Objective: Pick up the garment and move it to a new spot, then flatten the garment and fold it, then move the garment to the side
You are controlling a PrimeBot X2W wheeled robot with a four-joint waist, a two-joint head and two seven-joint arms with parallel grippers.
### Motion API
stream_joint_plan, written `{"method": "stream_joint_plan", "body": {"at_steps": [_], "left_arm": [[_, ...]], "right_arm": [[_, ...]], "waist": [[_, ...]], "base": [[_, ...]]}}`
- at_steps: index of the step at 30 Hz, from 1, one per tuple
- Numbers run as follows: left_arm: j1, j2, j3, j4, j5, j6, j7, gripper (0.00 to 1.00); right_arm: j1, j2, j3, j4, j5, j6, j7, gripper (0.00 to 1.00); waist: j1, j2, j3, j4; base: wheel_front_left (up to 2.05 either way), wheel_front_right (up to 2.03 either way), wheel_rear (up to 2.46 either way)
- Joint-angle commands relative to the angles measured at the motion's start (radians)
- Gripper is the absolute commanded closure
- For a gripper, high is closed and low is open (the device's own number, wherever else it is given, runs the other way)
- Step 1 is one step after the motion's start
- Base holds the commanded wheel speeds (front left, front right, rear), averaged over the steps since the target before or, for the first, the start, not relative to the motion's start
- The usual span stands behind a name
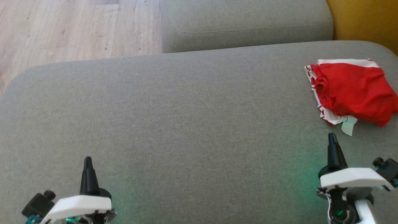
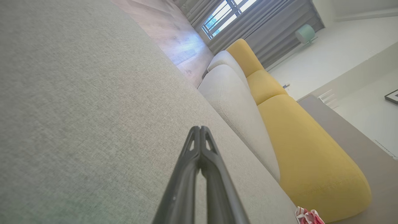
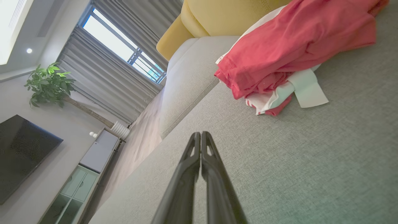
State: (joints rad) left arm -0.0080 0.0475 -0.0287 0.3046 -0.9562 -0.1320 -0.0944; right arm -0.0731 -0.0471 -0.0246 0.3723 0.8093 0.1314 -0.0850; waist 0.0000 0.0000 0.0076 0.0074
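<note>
On the far right of the grey cushion [image 1: 186, 118], the red garment [image 1: 354, 90] is lying as a loosely folded bundle, with its white striped edge and a white label [image 1: 348, 125] showing at the near side. The left gripper [image 1: 88, 160] is sitting at the lower left, well apart from the garment, with its 2 fingers pressed together and holding nothing. The right gripper [image 1: 332, 136] is pointing at the garment, near the label but not touching it, with its 2 fingers also pressed together and empty.
</note>
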Motion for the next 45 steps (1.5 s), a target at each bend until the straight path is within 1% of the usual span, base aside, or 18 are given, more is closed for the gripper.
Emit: {"method": "stream_joint_plan", "body": {"at_steps": [1,6,45], "left_arm": [[-0.052,0.005,0.030,-0.036,-0.027,0.001,0.008,1.00],[-0.054,0.005,0.036,-0.038,-0.064,0.001,0.020,1.00],[-0.084,0.005,0.103,-0.051,-0.443,0.001,0.139,1.00]], "right_arm": [[-0.042,-0.003,0.000,-0.040,0.035,0.000,0.008,1.00],[-0.041,-0.003,-0.005,-0.046,0.081,0.000,0.019,1.00],[-0.037,-0.003,-0.059,-0.098,0.541,-0.001,0.134,1.00]], "waist": [[0.0000,0.0000,0.000,0.000],[0.0000,0.0000,0.000,-0.001],[0.0000,0.0000,-0.003,-0.005]], "base": [[0.00,0.00,0.00],[0.00,0.00,0.00],[0.00,0.00,0.00]]}}
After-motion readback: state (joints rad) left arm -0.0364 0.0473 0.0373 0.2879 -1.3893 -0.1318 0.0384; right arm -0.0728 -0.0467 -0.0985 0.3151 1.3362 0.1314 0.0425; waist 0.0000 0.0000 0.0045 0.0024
